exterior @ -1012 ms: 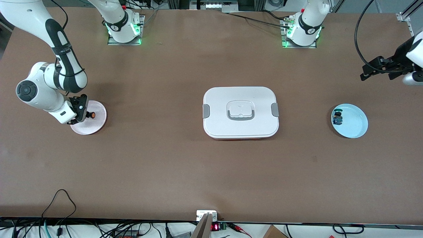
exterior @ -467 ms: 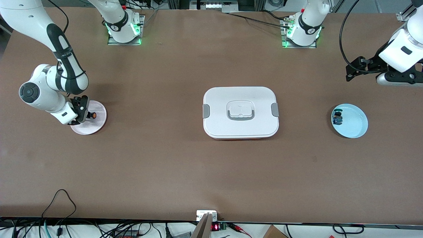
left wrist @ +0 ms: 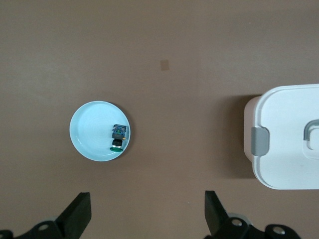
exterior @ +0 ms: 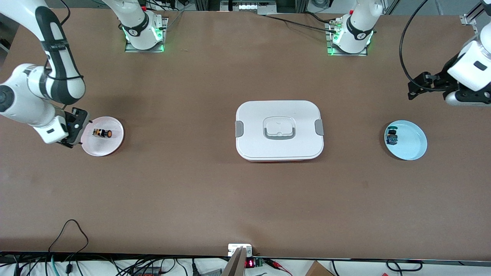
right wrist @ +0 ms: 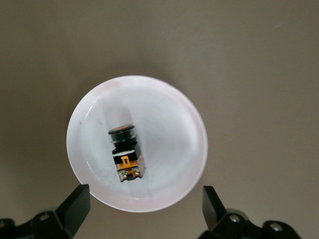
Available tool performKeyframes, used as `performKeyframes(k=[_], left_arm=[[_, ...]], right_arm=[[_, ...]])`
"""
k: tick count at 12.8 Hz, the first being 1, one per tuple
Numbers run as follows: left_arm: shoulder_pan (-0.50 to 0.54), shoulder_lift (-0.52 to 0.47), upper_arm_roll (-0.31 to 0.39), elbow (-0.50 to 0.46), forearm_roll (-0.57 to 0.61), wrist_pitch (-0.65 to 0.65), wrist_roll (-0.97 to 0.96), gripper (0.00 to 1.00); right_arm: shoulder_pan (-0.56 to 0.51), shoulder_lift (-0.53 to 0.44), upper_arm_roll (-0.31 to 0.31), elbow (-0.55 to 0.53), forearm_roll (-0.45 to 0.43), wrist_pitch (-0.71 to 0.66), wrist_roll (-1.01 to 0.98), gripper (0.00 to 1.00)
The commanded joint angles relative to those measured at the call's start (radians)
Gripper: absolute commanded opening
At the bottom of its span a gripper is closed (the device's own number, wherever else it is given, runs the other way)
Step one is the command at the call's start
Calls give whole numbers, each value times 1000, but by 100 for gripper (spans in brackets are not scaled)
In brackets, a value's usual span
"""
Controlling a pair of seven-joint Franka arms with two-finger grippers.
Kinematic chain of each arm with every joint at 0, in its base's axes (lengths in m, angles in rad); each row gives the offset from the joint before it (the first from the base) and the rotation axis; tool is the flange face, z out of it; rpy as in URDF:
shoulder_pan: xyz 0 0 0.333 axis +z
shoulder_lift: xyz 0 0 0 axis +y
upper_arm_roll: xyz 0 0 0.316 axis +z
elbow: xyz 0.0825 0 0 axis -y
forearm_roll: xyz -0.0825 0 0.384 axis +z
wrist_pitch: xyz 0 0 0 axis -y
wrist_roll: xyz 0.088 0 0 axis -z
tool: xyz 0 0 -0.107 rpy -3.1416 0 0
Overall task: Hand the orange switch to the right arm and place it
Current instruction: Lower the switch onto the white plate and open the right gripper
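Note:
The orange switch (exterior: pixel 101 133) lies on its side on the pink plate (exterior: pixel 112 145) at the right arm's end of the table, free of any gripper. In the right wrist view the switch (right wrist: pixel 127 154) rests near the middle of the plate (right wrist: pixel 169 124). My right gripper (exterior: pixel 78 129) is open and empty, raised over the plate's edge toward the table end; its tips (right wrist: pixel 144 193) frame the plate rim. My left gripper (exterior: pixel 416 89) is open and empty, up over the table at the left arm's end (left wrist: pixel 147 195).
A light blue plate (exterior: pixel 413 145) holds a blue switch with a green cap (exterior: pixel 391 137); both show in the left wrist view (left wrist: pixel 89 134) (left wrist: pixel 118 136). A white lidded box (exterior: pixel 279 130) stands at the table's middle.
My right gripper has opened, let go of the orange switch on the pink plate and drawn back toward the table end. My left gripper has shifted slightly.

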Motion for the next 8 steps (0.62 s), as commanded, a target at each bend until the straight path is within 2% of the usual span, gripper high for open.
performKeyframes(k=[1,3,8], left_arm=[[37,23,-2,44,-34,-7,15,100],[34,65,-4,90,-25,-7,13,100],[26,79,-17,109,-26,-16,1,100]], right_arm=[[26,-40,4,67,66,-96,195,100],[46,-55,2,113,122,-197,367,100],[120,-60,2,164,114,-483,982,100]])
